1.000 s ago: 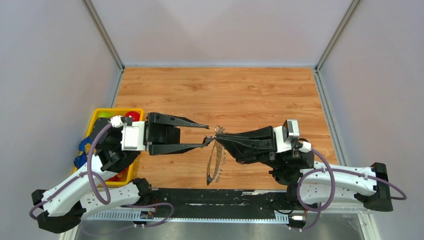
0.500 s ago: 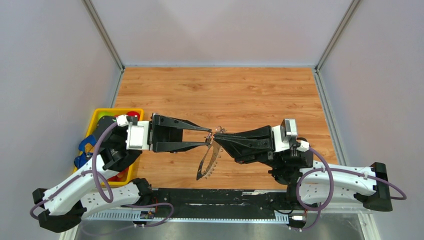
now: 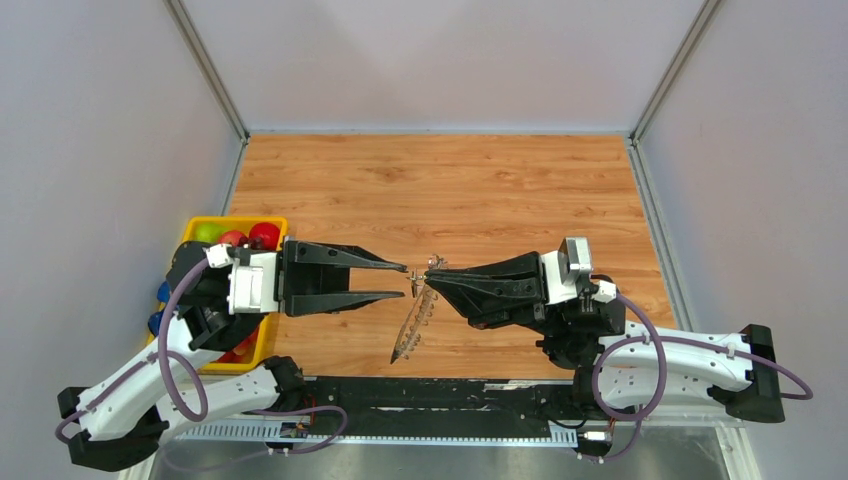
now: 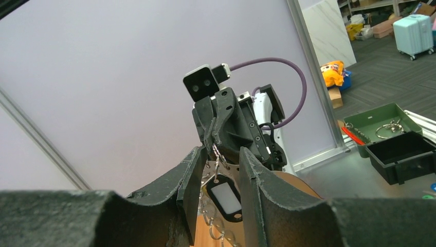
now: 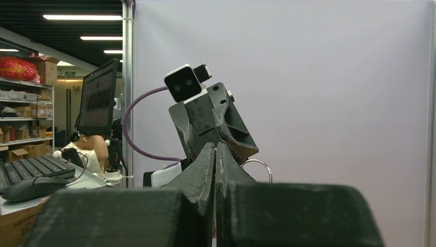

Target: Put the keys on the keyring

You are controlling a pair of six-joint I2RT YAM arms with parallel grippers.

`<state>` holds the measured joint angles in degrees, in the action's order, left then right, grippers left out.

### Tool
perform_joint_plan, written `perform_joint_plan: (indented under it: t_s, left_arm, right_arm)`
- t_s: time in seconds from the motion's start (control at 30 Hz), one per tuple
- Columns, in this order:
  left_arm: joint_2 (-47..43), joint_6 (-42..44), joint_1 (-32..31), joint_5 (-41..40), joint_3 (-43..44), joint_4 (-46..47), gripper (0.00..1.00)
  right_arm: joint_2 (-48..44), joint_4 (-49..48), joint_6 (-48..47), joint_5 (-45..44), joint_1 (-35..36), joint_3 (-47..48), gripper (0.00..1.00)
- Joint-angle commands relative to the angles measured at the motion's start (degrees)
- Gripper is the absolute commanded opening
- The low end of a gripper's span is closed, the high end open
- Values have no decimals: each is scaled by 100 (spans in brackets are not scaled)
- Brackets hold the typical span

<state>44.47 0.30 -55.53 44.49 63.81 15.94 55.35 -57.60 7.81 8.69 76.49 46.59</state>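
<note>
Left end effector point(image 3: 403, 282): fingers apart, narrower than before;
Right end effector point(image 3: 430, 268): clamped on keyring point(image 3: 412, 322);
Key point(image 4: 224, 194): ungripped; threading likely pending

Two arms: left arm point(image 3: 150, 385), right arm point(image 3: 690, 355). Two grippers, one on each: left gripper point(image 3: 404, 281), right gripper point(image 3: 432, 272), with two fingers apiece, four in all. One keyring point(image 3: 418, 312) hangs from the right gripper's tip; its keys point(image 3: 405, 345) are too small and crowded to count. One black tag point(image 4: 224, 198) shows between the left gripper's fingers. One small ring point(image 5: 255, 170) sits just beside the right gripper's tip. One yellow bin point(image 3: 240, 220) behind the left gripper shows one green ball point(image 3: 206, 232) and two red balls point(image 3: 264, 235) at its far end
</note>
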Motion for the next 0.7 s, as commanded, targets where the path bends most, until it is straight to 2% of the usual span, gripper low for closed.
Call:
perform_joint_plan:
  t_s: [0.0, 0.67]
  left_arm:
    - [-29, 153, -12, 7, 4, -33, 40]
    - [69, 173, -11, -1, -35, -7, 35]
  right_arm:
    - [-42, -190, 159, 72, 34, 266, 0]
    - [-20, -248, 212, 188, 36, 291, 0]
